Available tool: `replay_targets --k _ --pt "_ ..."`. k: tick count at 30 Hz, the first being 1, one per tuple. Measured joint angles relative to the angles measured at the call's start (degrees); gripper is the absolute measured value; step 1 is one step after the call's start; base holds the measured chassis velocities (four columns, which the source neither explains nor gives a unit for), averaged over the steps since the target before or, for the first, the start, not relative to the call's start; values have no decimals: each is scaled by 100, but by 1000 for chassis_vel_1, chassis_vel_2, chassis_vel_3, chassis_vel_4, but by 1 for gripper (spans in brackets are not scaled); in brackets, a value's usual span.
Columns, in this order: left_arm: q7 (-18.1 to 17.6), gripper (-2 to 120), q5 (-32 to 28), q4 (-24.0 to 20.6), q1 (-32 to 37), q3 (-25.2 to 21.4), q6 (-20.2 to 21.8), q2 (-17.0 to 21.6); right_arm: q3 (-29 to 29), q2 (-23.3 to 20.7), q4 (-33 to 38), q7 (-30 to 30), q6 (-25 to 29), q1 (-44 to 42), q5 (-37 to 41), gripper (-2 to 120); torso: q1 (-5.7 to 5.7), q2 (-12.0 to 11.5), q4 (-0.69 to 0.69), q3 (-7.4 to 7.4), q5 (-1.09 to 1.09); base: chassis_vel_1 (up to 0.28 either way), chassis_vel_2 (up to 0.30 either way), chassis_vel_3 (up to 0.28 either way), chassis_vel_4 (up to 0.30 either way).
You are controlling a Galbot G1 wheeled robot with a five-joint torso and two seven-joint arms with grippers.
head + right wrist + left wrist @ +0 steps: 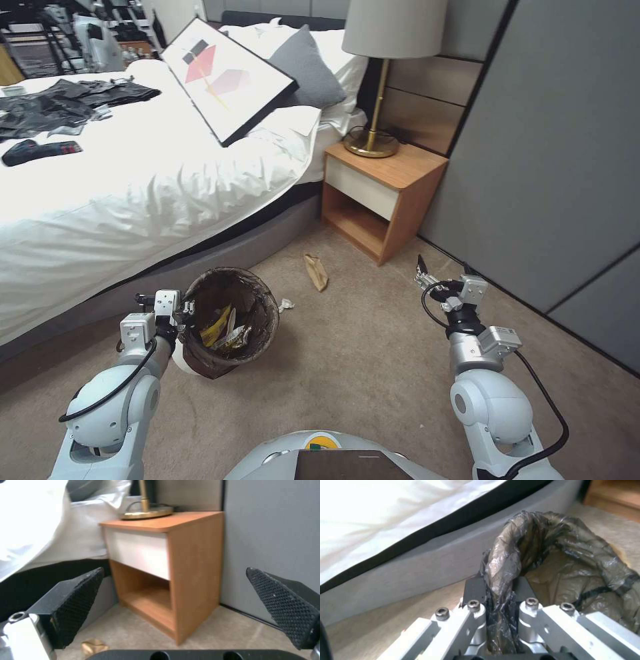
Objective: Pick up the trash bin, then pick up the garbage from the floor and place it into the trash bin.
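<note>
Head view shows the left gripper (181,313) nearest, pinching the bag-covered rim of the small round white trash bin with its dark brown liner (230,320), which holds yellow wrappers beside the grey bed base (253,243). Level with it on the other side, the right gripper (440,280) hangs with fingers spread wide and holding nothing above the beige carpet floor (367,360). Farther off lie a crumpled white tissue (287,305) and a tan paper piece (316,271) before the wooden nightstand (380,197); gripped at one rim point through slick film, the bin could probably tilt or slip and spill.
</note>
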Motion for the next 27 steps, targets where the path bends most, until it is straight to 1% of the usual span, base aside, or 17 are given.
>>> replay_targets --k 6,11,18,27 --pt "0 6 108 42 -13 13 -111 -10 -2 -2 -18 -42 2 -9 -121 100 0 0 2 0 0 79 72 74 69" --pt "0 6 126 71 -13 12 -131 -11 -2 -28 35 -72 -18 -95 -219 100 0 0 -3 0 0 0 0 0 0" --pt "1 6 137 125 -12 8 -158 -33 -14 -43 66 94 -5 -146 -225 100 0 0 -1 0 0 0 0 0 0" --pt "-1 6 135 115 16 20 -169 -30 -112 31 57 109 158 -211 -284 100 0 0 0 0 0 0 0 0 0"
